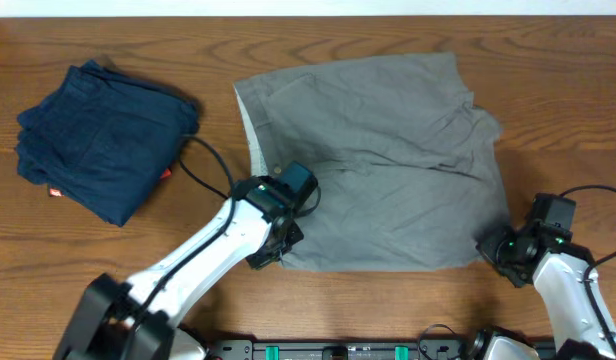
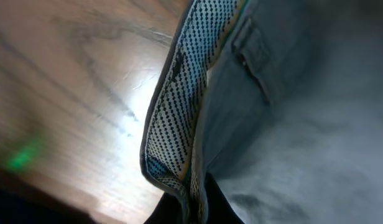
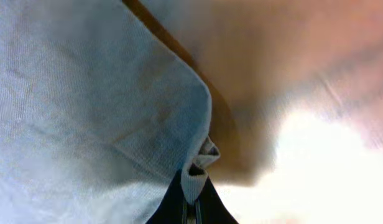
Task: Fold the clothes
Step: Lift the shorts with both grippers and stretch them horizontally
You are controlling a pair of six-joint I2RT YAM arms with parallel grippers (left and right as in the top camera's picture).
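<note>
Two claws work the near edge, each closed tight on cloth. Left claw [image 1: 271, 252] pinches the waistband corner, where the dotted inner lining [image 2: 176, 106] is showing. Right claw [image 1: 490, 250] pinches the leg's hem corner. One pair of gray shorts [image 1: 388, 150] lies spread flat mid-surface [image 1: 588, 90], waistband to the left, lightly creased. One navy folded garment [image 1: 103, 140] sits farther off at the left, apart from the shorts and outside the job. Handling note, as a judgement: raise both corners together and level, carry them toward the far edge at equal pace, keep the cloth taut between the claws, and lay edge on edge squarely before letting go.
</note>
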